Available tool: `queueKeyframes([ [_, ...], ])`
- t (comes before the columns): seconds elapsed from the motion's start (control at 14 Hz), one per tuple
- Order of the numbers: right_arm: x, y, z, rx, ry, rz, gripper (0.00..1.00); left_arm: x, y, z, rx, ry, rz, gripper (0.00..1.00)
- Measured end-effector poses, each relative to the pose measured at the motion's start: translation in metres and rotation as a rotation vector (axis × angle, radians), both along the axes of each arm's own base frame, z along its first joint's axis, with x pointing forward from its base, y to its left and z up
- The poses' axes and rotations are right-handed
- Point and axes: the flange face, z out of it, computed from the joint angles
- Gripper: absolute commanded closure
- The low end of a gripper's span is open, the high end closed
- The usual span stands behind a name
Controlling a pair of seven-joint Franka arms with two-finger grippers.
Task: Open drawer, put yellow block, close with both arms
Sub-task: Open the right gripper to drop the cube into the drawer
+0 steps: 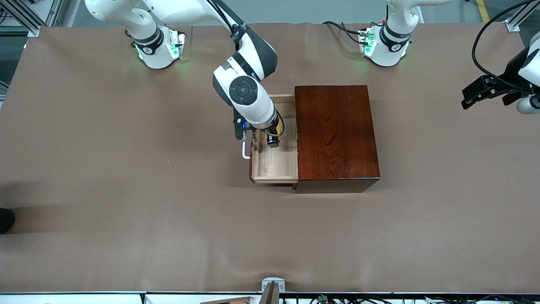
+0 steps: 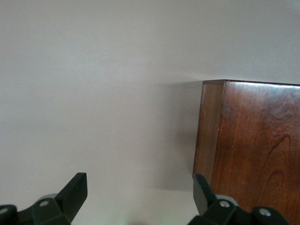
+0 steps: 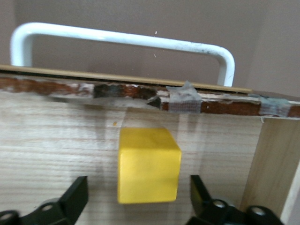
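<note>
Pale-wood drawer (image 1: 274, 162) stands pulled out, the yellow block (image 3: 148, 165) lying inside between the right gripper's (image 1: 273, 139) spread, empty jaws. Lifting carelessly could clip its front. Left gripper (image 1: 481, 95) waits wide open, empty, beside the box (image 1: 335, 135).

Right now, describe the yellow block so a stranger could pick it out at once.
Find the mahogany box at mid-table; its pale-wood drawer stands pulled out toward the right arm's end. Inside lies the yellow block, between the open right gripper's fingers, the only bright thing there.
</note>
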Motion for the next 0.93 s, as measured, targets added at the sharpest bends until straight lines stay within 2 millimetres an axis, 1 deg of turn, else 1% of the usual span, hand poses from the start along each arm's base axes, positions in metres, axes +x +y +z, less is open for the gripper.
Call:
queueKeyframes([
  [0.14,0.012,-0.006,0.023,-0.009,0.018,-0.004,0.0,0.0,0.0,0.0,0.0,-0.001,0.0,0.0],
  [0.29,0.034,-0.02,0.052,-0.001,0.018,-0.025,0.0,0.0,-0.001,0.0,0.0,-0.001,-0.001,0.0],
  [0.43,0.057,-0.04,0.077,0.015,0.005,-0.054,0.0,0.0,-0.002,0.0,0.0,-0.002,-0.003,0.0],
  [0.64,0.085,-0.081,0.105,0.01,0.025,-0.007,0.0,0.0,-0.006,0.0,0.0,-0.004,-0.01,0.0],
  [0.93,0.12,-0.158,0.136,0.016,0.063,0.118,0.0,0.0,-0.012,0.001,-0.006,-0.01,-0.012,0.0],
])
